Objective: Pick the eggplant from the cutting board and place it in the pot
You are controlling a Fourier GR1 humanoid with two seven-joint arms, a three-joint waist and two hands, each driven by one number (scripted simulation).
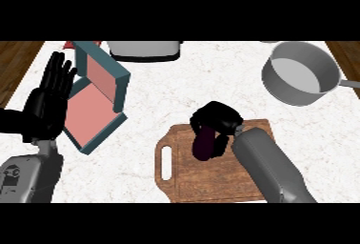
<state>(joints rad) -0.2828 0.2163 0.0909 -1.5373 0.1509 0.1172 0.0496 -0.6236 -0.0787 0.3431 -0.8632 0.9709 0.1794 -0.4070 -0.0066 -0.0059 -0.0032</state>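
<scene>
The right robot hand (216, 119) is down over the cutting board (204, 183), its black fingers curled round the upper end of the eggplant (205, 145). This looks like the grasping step, the pick-up itself. The eggplant shows as a dark purple shape hanging below the fingers over the upper middle of the board. Whether it rests on the wood or has cleared it, I cannot tell from here.

The pot (292, 95) stands well apart on the worktop (162, 95), up and to the right of the board, its mouth open and its handle pointing off to the right edge. Nothing stands between board and pot.

So the next move, as I judge it, calls for a lift straight up off the board, then a carry up and to the right until the eggplant hangs over the pot's mouth — high enough to pass the near rim before the fingers let go.

The left robot hand (45, 102) rests at the left edge, fingers straight and spread upward, beside an open teal case (98, 100) with pink inside.
</scene>
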